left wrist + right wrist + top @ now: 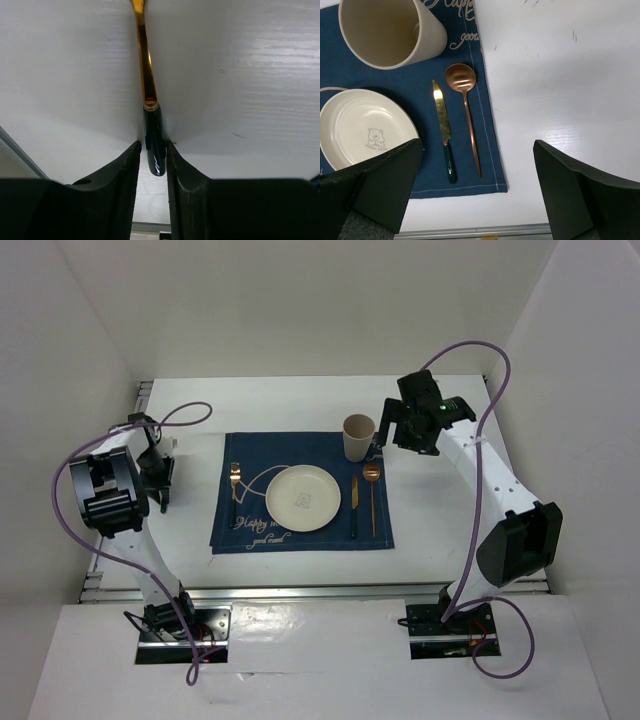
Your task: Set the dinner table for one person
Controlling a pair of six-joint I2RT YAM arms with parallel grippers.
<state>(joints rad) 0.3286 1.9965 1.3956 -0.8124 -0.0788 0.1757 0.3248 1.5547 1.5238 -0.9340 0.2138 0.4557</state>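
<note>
The white counter (420, 550) spans the booth, its blue placemat (300, 538) centred and nearly laid. Left of the mat, the left pincer (153, 147) is closing on just the end of a gold utensil (145, 65), at its dark handle; so short a hold could let it swivel or drop. The right pincer (477, 145) gapes empty near the cup (358, 435), which a careless swing might tip.

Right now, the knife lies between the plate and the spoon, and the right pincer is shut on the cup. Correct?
No: the right wrist view shows the right pincer open, holding nothing. The knife does lie between plate and spoon.
</note>
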